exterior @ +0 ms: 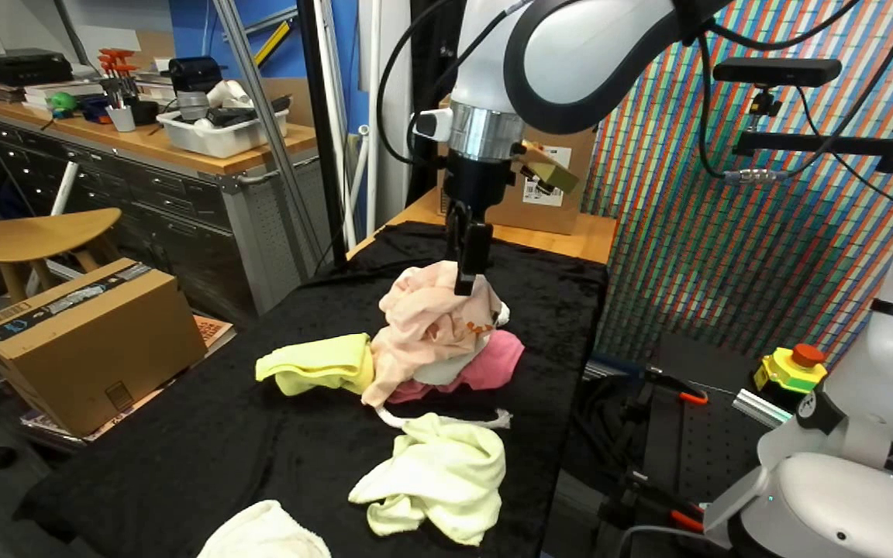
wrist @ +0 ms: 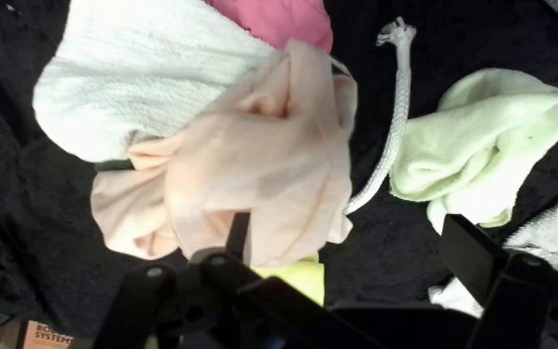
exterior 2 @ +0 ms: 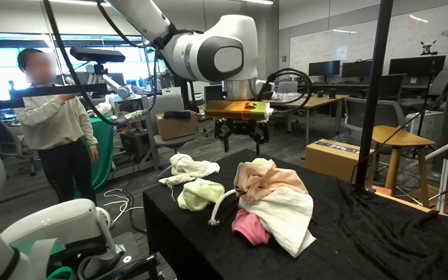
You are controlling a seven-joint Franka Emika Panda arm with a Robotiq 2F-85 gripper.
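My gripper [exterior 2: 242, 151] hangs above the black-covered table, its jaws wide apart and nothing between them. In the wrist view, one finger [wrist: 240, 235] overlaps the edge of a crumpled peach cloth [wrist: 259, 169]; the opposite finger [wrist: 470, 257] overlaps a pale green cloth [wrist: 482, 140]. Under the peach cloth lie a white towel [exterior 2: 286, 214] and a pink cloth [exterior 2: 249, 229]. A folded yellow cloth [exterior: 318, 360] sticks out at the heap's side. Between the heap and the green cloth runs a white rope [wrist: 397, 102] with a frayed end. An exterior view shows a gap between fingertips and heap.
More white cloth [exterior 2: 193, 167] lies near the table's end. Black fabric [exterior 2: 356, 249] covers the table. A dark upright post [exterior 2: 371, 89] stands beside it, and a cardboard box [exterior: 90, 341] sits low nearby. Another white arm [exterior: 857, 496] and a person [exterior 2: 53, 116] are in view.
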